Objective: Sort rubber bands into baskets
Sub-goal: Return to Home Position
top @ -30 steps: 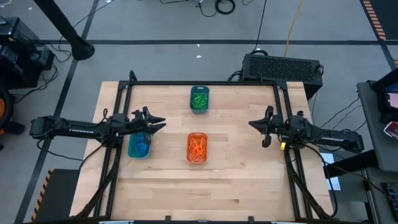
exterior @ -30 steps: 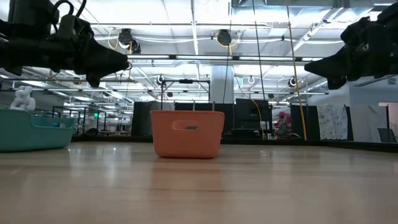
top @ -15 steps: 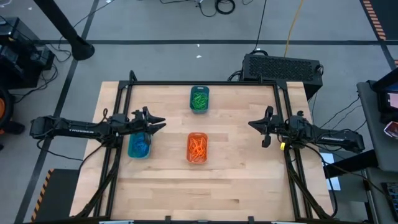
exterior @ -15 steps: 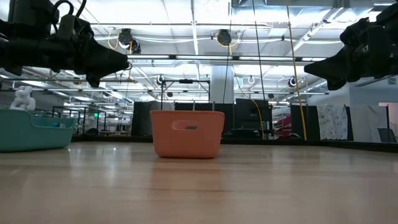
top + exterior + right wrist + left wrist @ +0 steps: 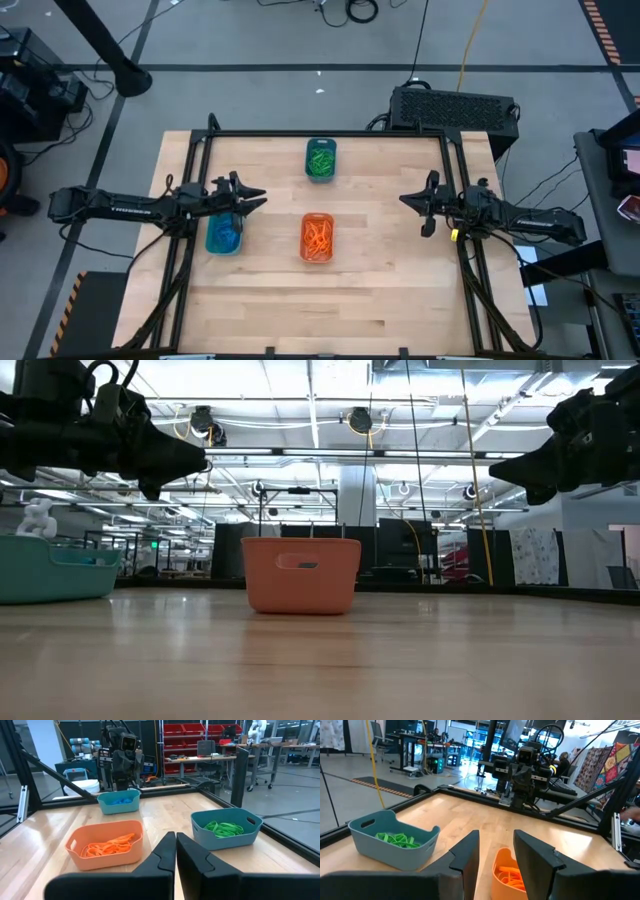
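Low view: turquoise basket [image 5: 55, 575] half off-frame.

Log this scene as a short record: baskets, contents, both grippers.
dark teal basket: green rubber bands
orange basket: orange rubber bands, table centre
turquoise-blue basket: blue rubber bands, by left gripper
left gripper: open, empty, raised
right gripper: shut, empty, raised at table's right side
loose bands on table: none visible
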